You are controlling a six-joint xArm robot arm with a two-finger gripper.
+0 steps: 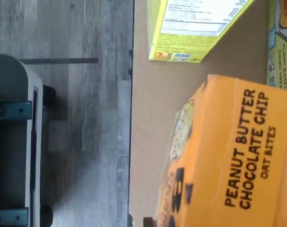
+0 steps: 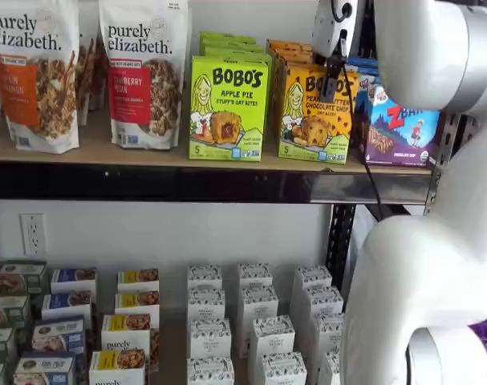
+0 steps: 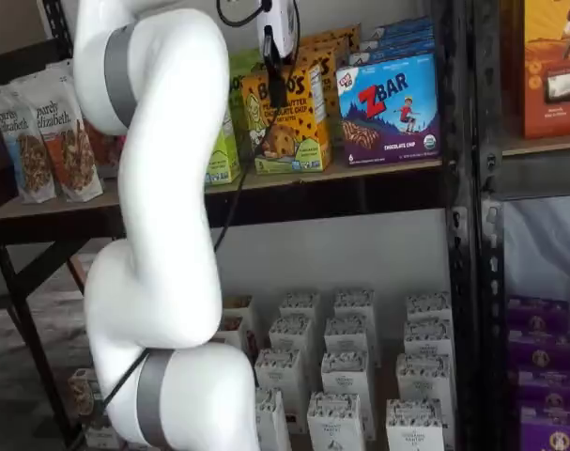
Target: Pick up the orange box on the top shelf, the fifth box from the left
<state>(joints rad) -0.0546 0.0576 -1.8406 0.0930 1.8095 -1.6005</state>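
Observation:
The orange box point(image 2: 311, 120) stands upright on the top shelf point(image 2: 187, 184), between a lime-green box and a blue-purple one; it also shows in a shelf view point(image 3: 289, 132). My gripper point(image 2: 331, 84) hangs from above at the box's upper front; a black finger point(image 3: 277, 89) lies over its front face. Only this one finger shows, so a gap or a hold cannot be made out. The wrist view looks closely onto the orange box point(image 1: 228, 156) with its "Peanut Butter Chocolate Chip" lettering, on the tan board of the top shelf point(image 1: 152, 109).
A lime-green Apple Pie box point(image 2: 227, 108) stands left of the orange one and a ZBar box point(image 2: 399, 124) right of it. Granola bags point(image 2: 143, 72) fill the shelf's left. Small white cartons point(image 2: 255, 329) stand on the lower level. My white arm point(image 2: 436, 241) covers the right side.

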